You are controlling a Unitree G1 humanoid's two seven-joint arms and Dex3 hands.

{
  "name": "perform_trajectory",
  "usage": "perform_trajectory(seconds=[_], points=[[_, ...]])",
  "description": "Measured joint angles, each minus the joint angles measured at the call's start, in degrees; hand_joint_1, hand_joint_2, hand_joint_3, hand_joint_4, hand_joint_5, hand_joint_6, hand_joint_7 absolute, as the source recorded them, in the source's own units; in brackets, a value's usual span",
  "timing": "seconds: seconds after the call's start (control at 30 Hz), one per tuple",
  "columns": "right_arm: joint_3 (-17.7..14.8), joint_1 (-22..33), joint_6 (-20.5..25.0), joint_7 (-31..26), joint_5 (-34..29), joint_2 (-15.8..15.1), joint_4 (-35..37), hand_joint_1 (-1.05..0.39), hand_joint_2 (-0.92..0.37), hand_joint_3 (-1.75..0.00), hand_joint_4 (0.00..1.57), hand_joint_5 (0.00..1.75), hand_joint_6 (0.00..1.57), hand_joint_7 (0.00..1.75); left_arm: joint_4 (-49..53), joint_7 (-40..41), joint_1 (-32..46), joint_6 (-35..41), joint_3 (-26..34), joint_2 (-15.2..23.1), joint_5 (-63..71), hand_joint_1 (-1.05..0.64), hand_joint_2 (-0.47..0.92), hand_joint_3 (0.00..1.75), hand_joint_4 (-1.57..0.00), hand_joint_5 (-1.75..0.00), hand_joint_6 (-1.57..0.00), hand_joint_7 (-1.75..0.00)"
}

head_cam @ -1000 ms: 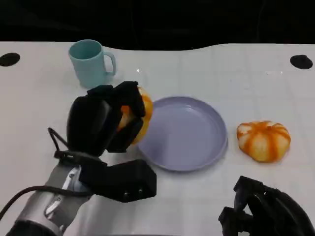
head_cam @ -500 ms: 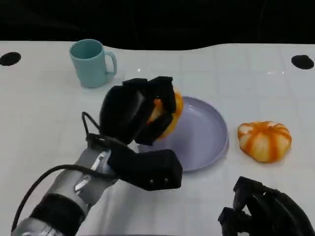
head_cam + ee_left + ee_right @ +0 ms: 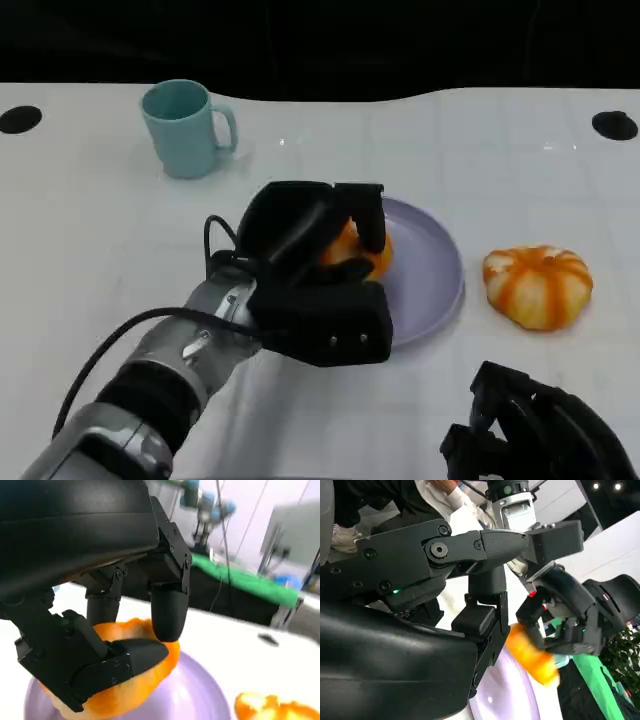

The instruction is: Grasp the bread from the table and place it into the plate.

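My left hand (image 3: 300,235) grips an orange bread roll (image 3: 352,252) over the left part of the lilac plate (image 3: 432,270). In the left wrist view its fingers (image 3: 167,605) wrap the roll (image 3: 125,690) just above the plate (image 3: 197,695); I cannot tell whether the roll touches it. The right wrist view shows the roll (image 3: 532,655) in that hand (image 3: 570,610) over the plate (image 3: 497,692). A second, striped orange bread (image 3: 537,285) lies on the table to the right of the plate. My right hand (image 3: 540,432) stays low at the near right, holding nothing.
A teal mug (image 3: 185,127) stands at the back left of the white table. Black round marks (image 3: 612,125) sit at the far corners. A person's sleeve (image 3: 452,495) shows beyond the table in the right wrist view.
My left hand has carried the roll rightward from beside the plate's left rim to over the plate and lowered it. The right hand has stayed put.
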Motion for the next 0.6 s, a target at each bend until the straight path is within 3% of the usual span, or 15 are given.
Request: perform_trajectory(seconds=[0.07, 0.13, 0.2, 0.37, 0.6], points=[[0.15, 0.07, 0.00, -0.04, -0.05, -0.01, -0.21, -0.75, -0.92, -0.22, 0.89, 1.62, 0.79, 1.41, -0.44, -3.59, -0.14, 1.15, -0.38, 0.35, 0.01, -0.28, 0.88, 0.12, -0.59, -0.95, -0.76, -0.12], [0.24, 0.26, 0.00, -0.05, -0.05, -0.02, -0.63, -0.74, -0.92, -0.22, 0.89, 1.62, 0.80, 1.42, -1.38, -6.32, -0.16, 2.08, -0.85, 0.94, 0.09, -0.38, 0.91, 0.08, -0.55, -0.55, -0.62, -0.03], [0.25, 0.44, 0.01, -0.15, -0.05, -0.03, -0.91, -0.74, -0.92, -0.22, 0.90, 1.61, 0.80, 1.42, -2.60, -8.52, -0.17, 2.58, -1.31, 1.56, 0.19, -0.45, 0.92, 0.07, -0.49, -0.36, -0.51, -0.01], [0.25, 0.80, 0.32, -0.59, -0.05, -0.06, -1.47, -0.74, -0.92, -0.22, 0.90, 1.60, 0.79, 1.42, -5.05, -13.43, -0.20, 3.20, -1.89, 3.00, 0.22, -0.59, 0.92, 0.12, -0.32, -0.21, -0.33, 0.00], [0.29, 0.80, 0.34, -0.63, -0.04, -0.05, -1.51, -0.73, -0.92, -0.22, 0.90, 1.60, 0.79, 1.42, -8.50, -16.24, 0.23, 3.39, -2.14, 5.37, 0.25, -0.71, 0.92, 0.27, -0.25, -0.17, -0.28, 0.00]])
